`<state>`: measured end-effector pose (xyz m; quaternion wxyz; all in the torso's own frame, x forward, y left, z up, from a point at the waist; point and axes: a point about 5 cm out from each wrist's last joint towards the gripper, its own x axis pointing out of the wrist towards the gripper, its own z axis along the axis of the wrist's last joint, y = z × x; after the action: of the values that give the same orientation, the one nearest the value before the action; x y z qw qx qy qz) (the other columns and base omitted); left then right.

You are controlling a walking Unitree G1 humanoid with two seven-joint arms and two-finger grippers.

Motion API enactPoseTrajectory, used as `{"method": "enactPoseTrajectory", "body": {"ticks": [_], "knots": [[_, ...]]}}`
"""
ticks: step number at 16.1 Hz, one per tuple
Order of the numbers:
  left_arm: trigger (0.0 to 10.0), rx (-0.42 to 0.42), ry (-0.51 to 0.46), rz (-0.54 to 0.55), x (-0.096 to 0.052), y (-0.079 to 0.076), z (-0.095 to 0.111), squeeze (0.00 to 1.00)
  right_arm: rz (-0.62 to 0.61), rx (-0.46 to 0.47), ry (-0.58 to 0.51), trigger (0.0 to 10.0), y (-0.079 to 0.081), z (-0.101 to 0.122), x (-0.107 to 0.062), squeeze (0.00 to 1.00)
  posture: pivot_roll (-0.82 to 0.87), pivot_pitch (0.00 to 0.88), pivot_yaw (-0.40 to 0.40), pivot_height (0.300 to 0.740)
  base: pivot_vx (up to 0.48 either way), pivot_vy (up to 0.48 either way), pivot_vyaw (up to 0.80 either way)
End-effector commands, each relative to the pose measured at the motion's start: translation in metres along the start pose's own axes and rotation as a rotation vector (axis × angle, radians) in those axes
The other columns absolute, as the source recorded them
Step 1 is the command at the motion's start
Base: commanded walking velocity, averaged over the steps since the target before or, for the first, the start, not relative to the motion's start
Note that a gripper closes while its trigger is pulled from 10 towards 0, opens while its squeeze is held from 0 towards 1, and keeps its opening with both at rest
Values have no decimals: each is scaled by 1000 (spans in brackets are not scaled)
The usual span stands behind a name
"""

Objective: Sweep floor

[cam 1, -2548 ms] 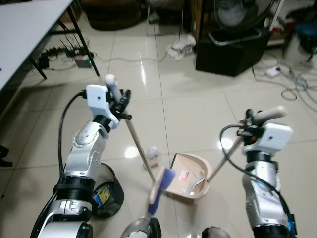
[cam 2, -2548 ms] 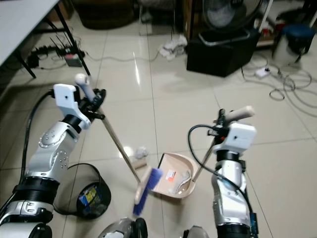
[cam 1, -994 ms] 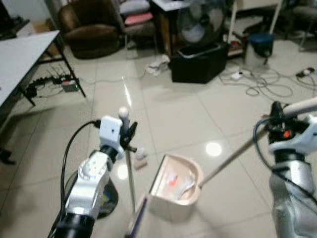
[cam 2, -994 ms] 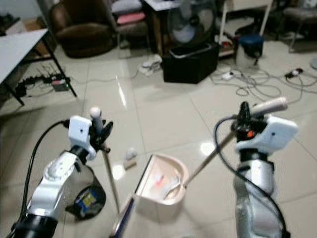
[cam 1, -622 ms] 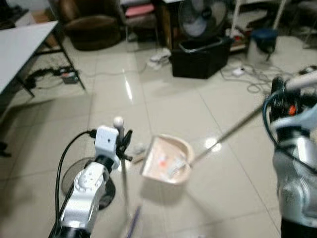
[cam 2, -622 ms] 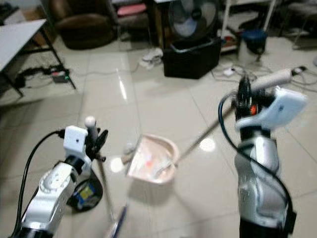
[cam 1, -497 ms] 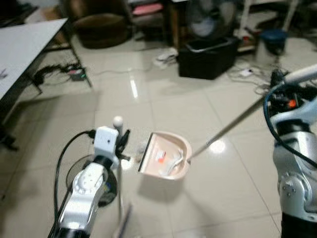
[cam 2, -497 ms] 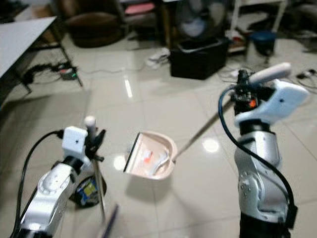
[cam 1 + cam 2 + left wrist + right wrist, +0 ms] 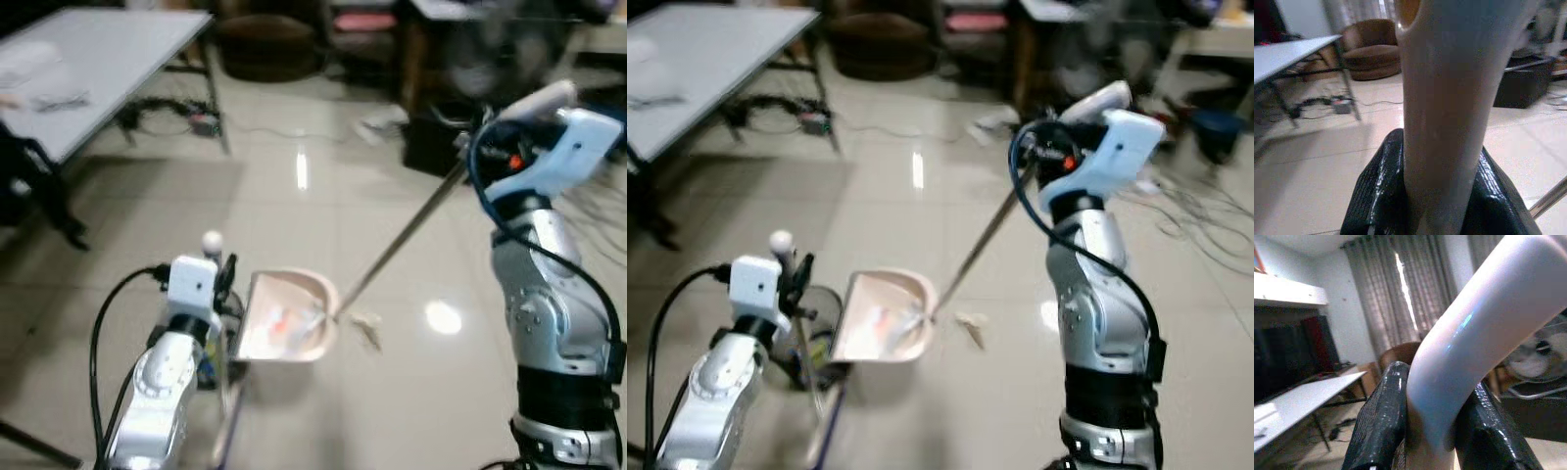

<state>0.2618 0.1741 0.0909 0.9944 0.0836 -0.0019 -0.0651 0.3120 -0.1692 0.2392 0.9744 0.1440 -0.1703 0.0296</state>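
Observation:
My left gripper (image 9: pixel 223 286) is shut on the upper part of the broom (image 9: pixel 211 240), which stands nearly upright with its shaft running down past my left arm. In the left wrist view its black fingers (image 9: pixel 1382 193) clamp the beige handle (image 9: pixel 1442 112). My right gripper (image 9: pixel 483 147) is raised high on the right, shut on the white grip (image 9: pixel 1464 352) of the dustpan's long metal handle (image 9: pixel 397 240). The beige dustpan (image 9: pixel 289 318) hangs tilted off the floor just right of my left gripper, with bits of rubbish in it. A paper scrap (image 9: pixel 367 330) lies on the tiles to its right.
A black waste bin (image 9: pixel 820 311) stands on the floor behind the broom, next to the dustpan. A grey table (image 9: pixel 98 69) with dark legs is at the back left, cables under it. Dark furniture and a black box (image 9: pixel 436 137) stand at the back, blurred.
The camera has swung and the whole scene has shifted. My right arm has come up and moved left, carrying the dustpan close to my left gripper and the bin.

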Motion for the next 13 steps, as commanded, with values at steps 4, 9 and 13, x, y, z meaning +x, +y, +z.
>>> {"method": "enactPoseTrajectory", "body": {"ticks": [4,9,13], "knots": [[10000,25,-24,-7,-4,-4,5,0,-9,0,-39,10000,-4,6,5,0,-98,0,34,740,384,0,800],[10000,34,-10,6,-10,-2,3,0,35,-4,-15,10000,0,2,6,0,-84,0,29,740,388,0,800],[10000,-2,0,34,-14,1,0,0,72,10,-10,10000,5,1,6,0,-83,0,28,740,193,0,200]]}}
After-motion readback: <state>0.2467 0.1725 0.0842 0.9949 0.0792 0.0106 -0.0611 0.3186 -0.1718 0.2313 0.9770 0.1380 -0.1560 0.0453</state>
